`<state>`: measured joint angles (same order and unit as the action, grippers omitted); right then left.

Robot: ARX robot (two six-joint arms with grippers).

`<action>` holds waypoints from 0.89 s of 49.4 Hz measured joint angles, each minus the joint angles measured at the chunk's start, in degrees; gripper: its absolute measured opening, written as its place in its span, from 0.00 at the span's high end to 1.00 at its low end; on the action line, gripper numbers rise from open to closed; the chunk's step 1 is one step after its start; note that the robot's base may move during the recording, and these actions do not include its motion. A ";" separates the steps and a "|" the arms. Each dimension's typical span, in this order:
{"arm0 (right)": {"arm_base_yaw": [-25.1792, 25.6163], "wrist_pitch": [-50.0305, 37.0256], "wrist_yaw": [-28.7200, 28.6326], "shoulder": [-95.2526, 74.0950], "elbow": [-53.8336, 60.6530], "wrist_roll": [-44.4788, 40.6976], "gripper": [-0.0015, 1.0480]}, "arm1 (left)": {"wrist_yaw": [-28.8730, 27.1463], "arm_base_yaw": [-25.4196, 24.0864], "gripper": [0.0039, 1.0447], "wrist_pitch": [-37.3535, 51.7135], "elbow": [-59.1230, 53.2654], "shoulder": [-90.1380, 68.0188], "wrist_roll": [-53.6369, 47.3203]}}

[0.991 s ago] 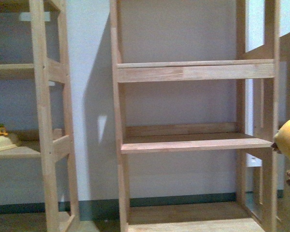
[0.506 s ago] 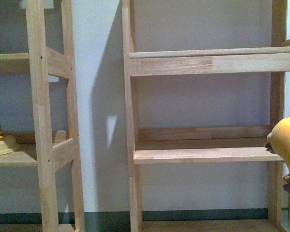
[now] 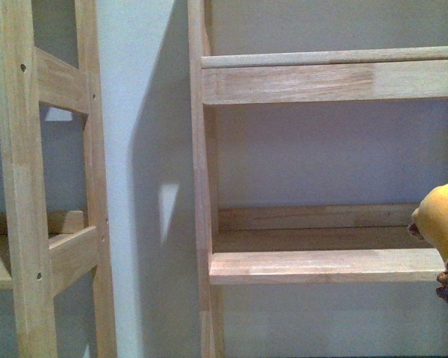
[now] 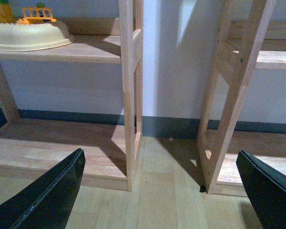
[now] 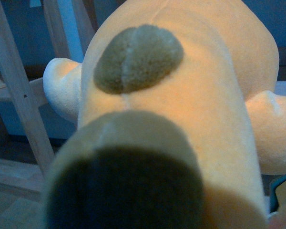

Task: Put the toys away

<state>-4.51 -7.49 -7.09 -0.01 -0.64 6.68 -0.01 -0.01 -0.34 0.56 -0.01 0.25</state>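
Clearly left tool [image 4: 159,152] spread wide; plush animal [image 3: 444,220] hides right tool, grip cannot be told

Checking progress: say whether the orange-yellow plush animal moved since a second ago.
Yes, forward: snout of the orange-yellow plush animal was farther from the wooden shelf board, now nearer it.

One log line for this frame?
plush toy: in air, level with shelf board | left pincer: open, empty | right pincer: hidden by toy

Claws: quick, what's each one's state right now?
Left claw: open, empty.
Right claw: hidden behind the plush toy, apparently holding it.
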 joint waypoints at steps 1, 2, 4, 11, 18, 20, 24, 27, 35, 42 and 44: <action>0.00 0.00 0.00 0.00 0.00 0.00 0.91 | 0.00 0.00 0.06 0.00 0.00 0.00 0.00; 0.00 0.00 0.00 0.00 0.00 0.00 0.91 | 0.02 0.00 0.06 0.00 0.00 0.00 0.00; -0.02 0.00 0.02 0.00 0.00 0.00 0.91 | 0.02 0.00 0.06 0.00 0.00 0.00 0.00; 0.00 0.00 0.00 0.00 0.00 0.00 0.91 | 0.00 0.00 0.06 0.00 0.00 0.00 0.00; 0.00 0.00 0.00 0.00 0.00 0.00 0.91 | 0.00 0.00 0.06 0.00 0.00 0.00 0.00; 0.00 0.00 0.02 0.00 0.00 0.00 0.91 | 0.02 0.00 0.06 0.00 0.00 0.00 0.00; 0.00 0.00 0.02 0.00 0.00 0.00 0.91 | 0.02 0.00 0.06 0.00 0.00 0.00 0.00; 0.00 0.00 0.02 0.00 0.00 0.00 0.91 | 0.00 0.00 0.06 0.00 0.00 0.00 0.00; 0.00 0.00 0.00 0.00 0.00 0.00 0.91 | 0.00 0.00 0.06 0.00 0.00 0.00 0.00; 0.00 0.00 0.02 0.00 0.00 0.00 0.91 | 0.02 0.00 0.06 0.00 0.00 0.00 0.00; 0.00 0.00 0.02 0.00 0.00 0.00 0.91 | 0.02 0.00 0.06 0.00 0.00 0.00 0.00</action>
<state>-4.51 -7.49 -7.07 -0.01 -0.64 6.68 0.01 -0.01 -0.34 0.56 -0.01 0.25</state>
